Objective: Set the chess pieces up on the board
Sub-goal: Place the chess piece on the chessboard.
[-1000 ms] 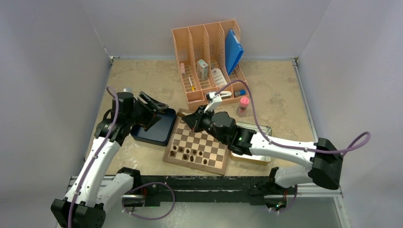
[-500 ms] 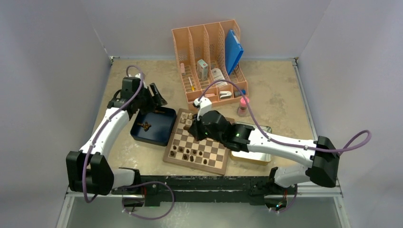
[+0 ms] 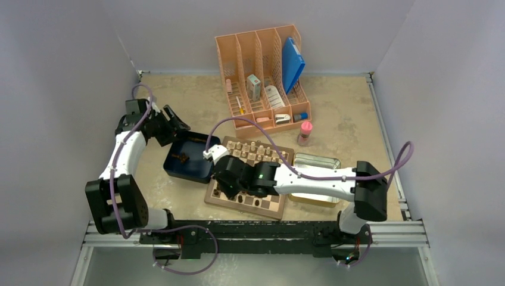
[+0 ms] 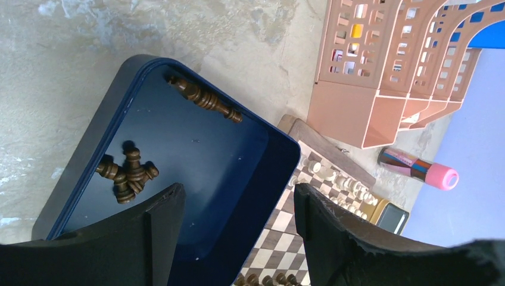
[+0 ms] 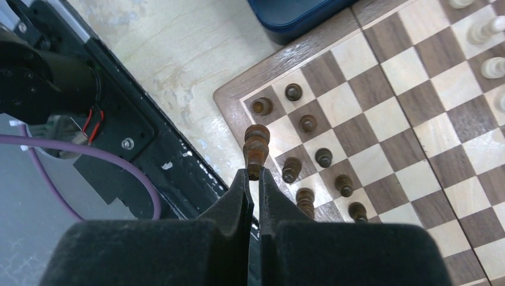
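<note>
The board (image 3: pixel 280 210) lies in the middle of the table. Dark brown chess pieces (image 5: pixel 308 123) stand in two short rows at its near left corner, and pale ones line its far edge. My right gripper (image 5: pixel 253 173) is shut on the top of a dark piece (image 5: pixel 256 149), which hangs over the board's near left rim (image 5: pixel 229 98). In the top view this gripper (image 3: pixel 225 189) hovers over that corner. My left gripper (image 4: pixel 238 199) stands open and empty above the blue tray (image 4: pixel 196 143). More dark pieces (image 4: pixel 128 176) lie in the tray.
A peach desk organizer (image 3: pixel 262 77) stands behind the board, with a pink-capped bottle (image 3: pixel 305 132) beside it. A metal tin (image 3: pixel 315 162) lies right of the board under the right forearm. The tray (image 3: pixel 199 156) touches the board's left side.
My right gripper has carried the dark piece from the board's far left to its near left corner. My left arm has drawn back to the left, off the tray.
</note>
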